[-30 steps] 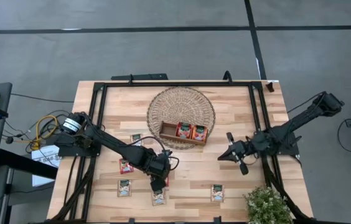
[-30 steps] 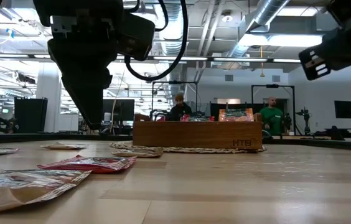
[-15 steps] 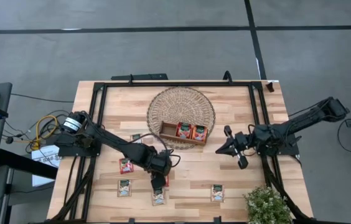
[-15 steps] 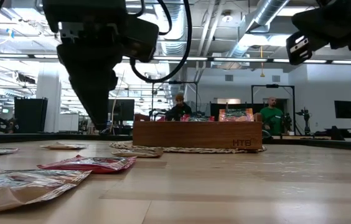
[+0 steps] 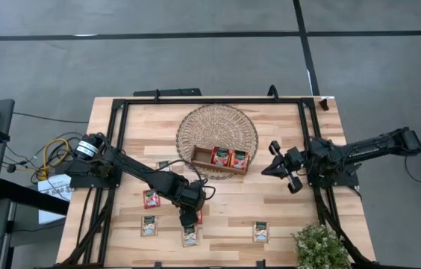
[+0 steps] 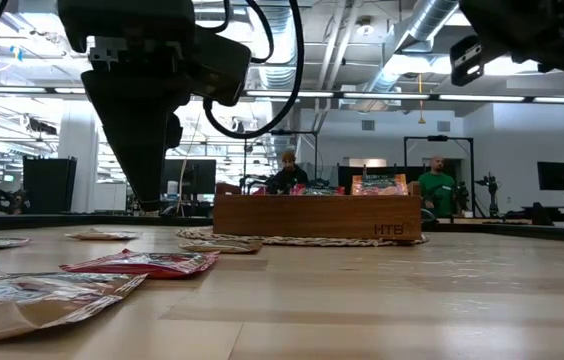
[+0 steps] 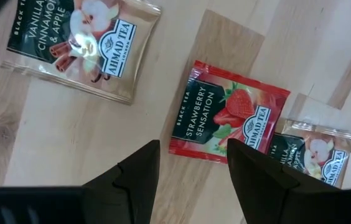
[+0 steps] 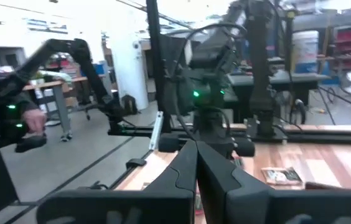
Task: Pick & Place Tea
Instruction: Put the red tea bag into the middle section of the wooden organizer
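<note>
My left gripper (image 7: 191, 155) is open and hovers over a red strawberry tea sachet (image 7: 228, 118) that lies flat on the table; in the high view the gripper (image 5: 187, 217) is near the table's front, left of centre. Cream sachets lie flat beside it (image 7: 82, 43) (image 7: 312, 155). More sachets lie on the table's near half (image 5: 151, 199) (image 5: 148, 225) (image 5: 260, 232) (image 5: 163, 166). The wooden tray (image 5: 199, 158) holds two red sachets (image 5: 219, 156) (image 5: 239, 158). My right gripper (image 5: 279, 167) is shut and empty, raised right of the tray.
The tray rests on a round wicker mat (image 5: 218, 123) at the table's far middle. A potted plant (image 5: 319, 246) stands at the near right corner. A black frame (image 5: 210, 100) borders the table. People sit in the room behind (image 6: 288, 172).
My right gripper has risen and gone toward the table's far edge, its arm stretching out lower toward the right. My left gripper has stayed over the red sachet.
</note>
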You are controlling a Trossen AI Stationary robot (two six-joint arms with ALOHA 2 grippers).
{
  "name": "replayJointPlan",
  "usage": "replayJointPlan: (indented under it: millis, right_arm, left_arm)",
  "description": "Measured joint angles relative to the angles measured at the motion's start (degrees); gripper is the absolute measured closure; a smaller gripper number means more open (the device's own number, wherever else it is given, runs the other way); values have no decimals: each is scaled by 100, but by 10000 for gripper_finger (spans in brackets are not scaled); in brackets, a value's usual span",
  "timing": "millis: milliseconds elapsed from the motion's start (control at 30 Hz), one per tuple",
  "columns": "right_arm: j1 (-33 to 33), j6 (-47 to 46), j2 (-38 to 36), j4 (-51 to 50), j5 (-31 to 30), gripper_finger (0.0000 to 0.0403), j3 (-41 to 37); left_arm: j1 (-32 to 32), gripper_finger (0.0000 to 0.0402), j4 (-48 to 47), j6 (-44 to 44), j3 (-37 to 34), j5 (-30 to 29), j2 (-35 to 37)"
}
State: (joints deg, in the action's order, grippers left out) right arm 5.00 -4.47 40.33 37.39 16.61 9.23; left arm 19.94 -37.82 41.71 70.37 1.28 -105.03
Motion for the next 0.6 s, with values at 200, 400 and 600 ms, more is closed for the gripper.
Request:
replayJointPlan:
  millis: [200, 400, 600]
  right_arm:
    - [-551, -4, -259, 26, 664, 403, 0]
    - [-883, -157, -403, -135, 1053, 403, 0]
    - [-903, -262, -403, -165, 1252, 403, 0]
  left_arm:
    - [2, 223, -2, -9, 0, 4, 0]
    - [-9, 223, 184, 31, 7, 371, -362]
    - [-79, 223, 55, 333, 33, 298, -560]
